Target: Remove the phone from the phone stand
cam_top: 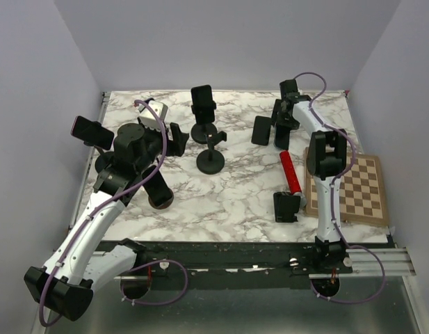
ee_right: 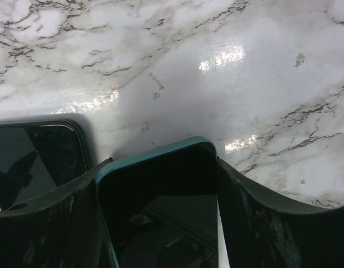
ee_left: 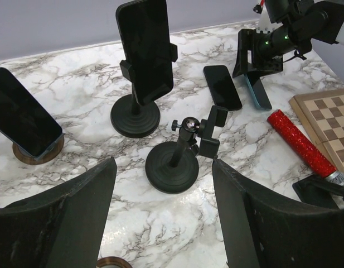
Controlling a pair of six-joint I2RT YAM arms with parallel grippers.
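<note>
A teal-edged phone [ee_right: 160,206] stands tilted between my right gripper's [ee_right: 163,162] fingers, which are shut on its two long sides just above the marble at the back right. The left wrist view shows the same phone [ee_left: 260,92] under the right gripper [cam_top: 284,118]. An empty black phone stand [cam_top: 211,157] [ee_left: 180,159] sits mid-table. My left gripper [ee_left: 163,164] [cam_top: 176,139] hangs open just short of that stand, holding nothing. Behind it, a second stand [cam_top: 202,131] holds an upright black phone [ee_left: 145,50].
A black phone [cam_top: 261,130] [ee_right: 35,162] lies flat beside the held one. Another phone [cam_top: 92,132] leans on a round wooden base at the left. A red cylinder [cam_top: 290,172], a chessboard [cam_top: 353,188] and a small black holder [cam_top: 286,207] lie at the right.
</note>
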